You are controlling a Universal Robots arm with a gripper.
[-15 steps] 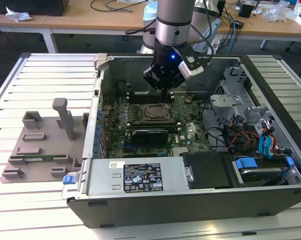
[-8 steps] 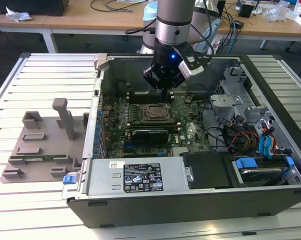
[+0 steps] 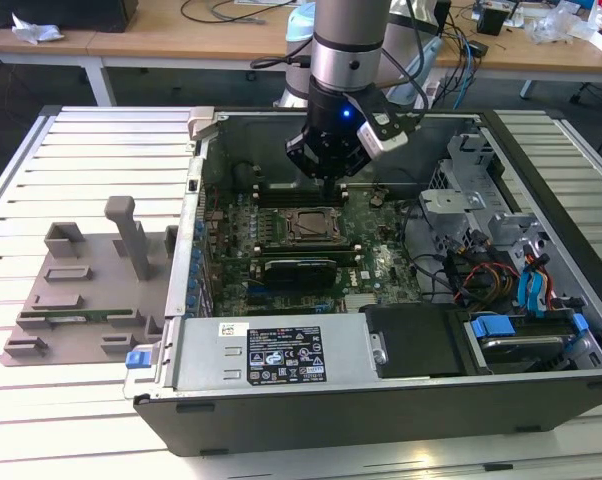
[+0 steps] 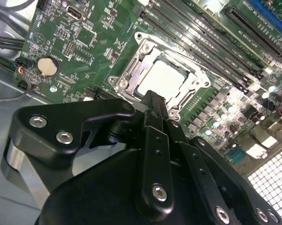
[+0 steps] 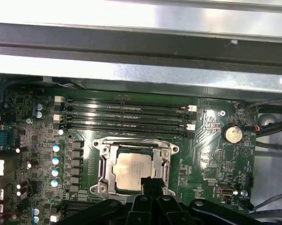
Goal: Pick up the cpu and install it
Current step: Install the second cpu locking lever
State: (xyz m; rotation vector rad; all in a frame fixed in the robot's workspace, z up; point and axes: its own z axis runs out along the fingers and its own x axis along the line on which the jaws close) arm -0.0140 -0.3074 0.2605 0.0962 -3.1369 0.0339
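The cpu (image 4: 166,77) is a small square chip with a shiny silver top, lying flat inside the metal socket frame (image 4: 131,70) on the green motherboard. It appears again in the first wrist view (image 5: 131,166). My gripper (image 4: 153,98) hangs just above the socket's edge, fingers pressed together with nothing between them. In the first wrist view the gripper (image 5: 150,183) tips sit at the chip's near border. In the exterior view the gripper (image 3: 331,182) is inside the open computer case, a little above and behind the socket (image 3: 311,225).
A grey fixture tray (image 3: 81,290) with upright posts lies on the slatted table at the exterior view's left. Inside the case are a black card (image 3: 299,270), memory slots (image 5: 127,115), a power supply (image 3: 281,355) and a drive cage with cables (image 3: 501,240).
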